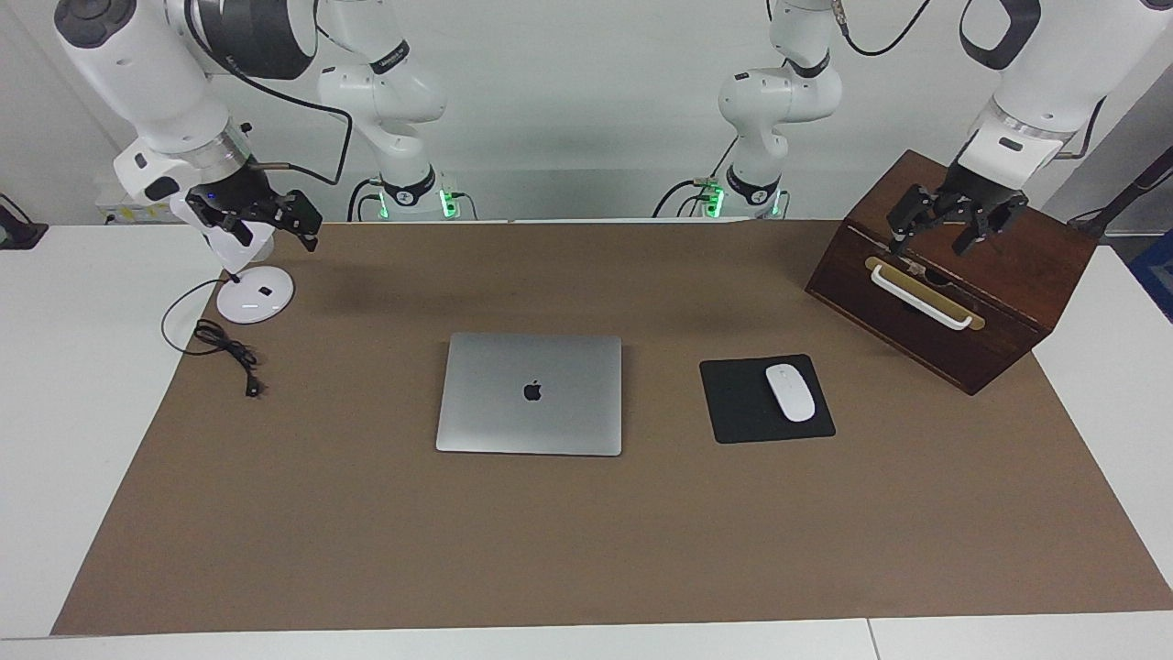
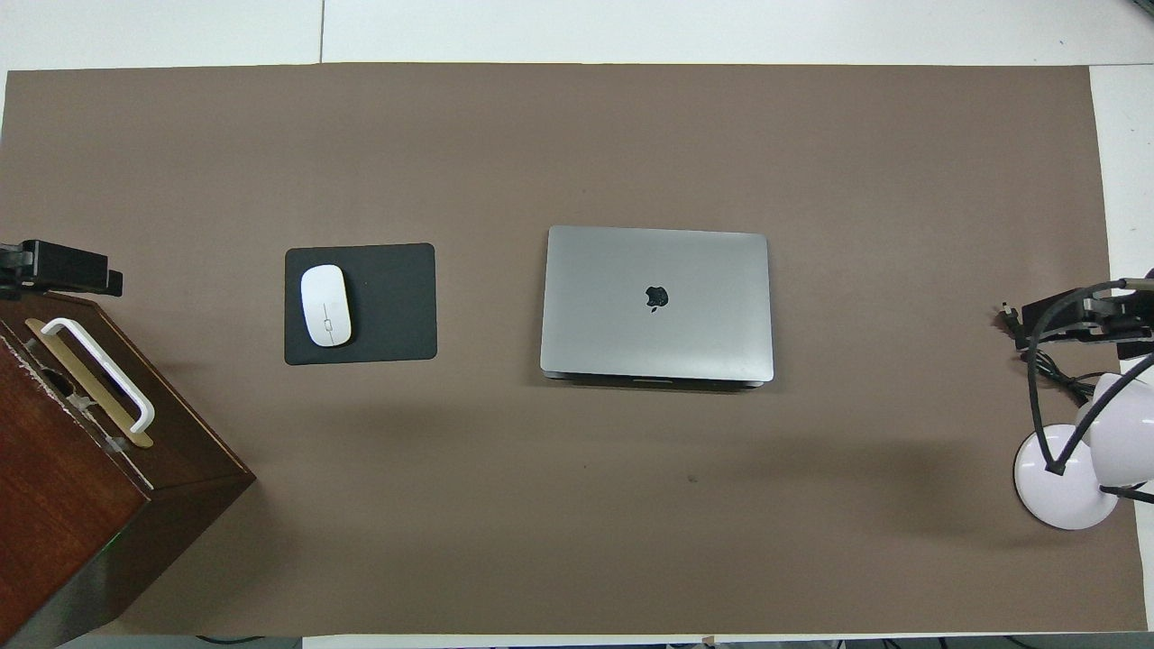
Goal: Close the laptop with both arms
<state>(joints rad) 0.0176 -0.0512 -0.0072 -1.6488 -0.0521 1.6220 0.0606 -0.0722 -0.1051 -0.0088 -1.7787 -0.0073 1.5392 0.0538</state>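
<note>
Laptop lies shut at frame centre of the facing view, lid flat, logo up; closing judged done, nothing left but standing clear. Left gripper hangs at upper right over the wooden box, fingers apart, empty; right gripper at upper left over the lamp base, fingers apart, empty. Surface: brown mat on a white table; mouse on the mouse pad beside the laptop; plain white wall at top.

The laptop is silver-grey with a dark logo. A white mouse lies on a black pad. A brown sheet covers the white bench.
</note>
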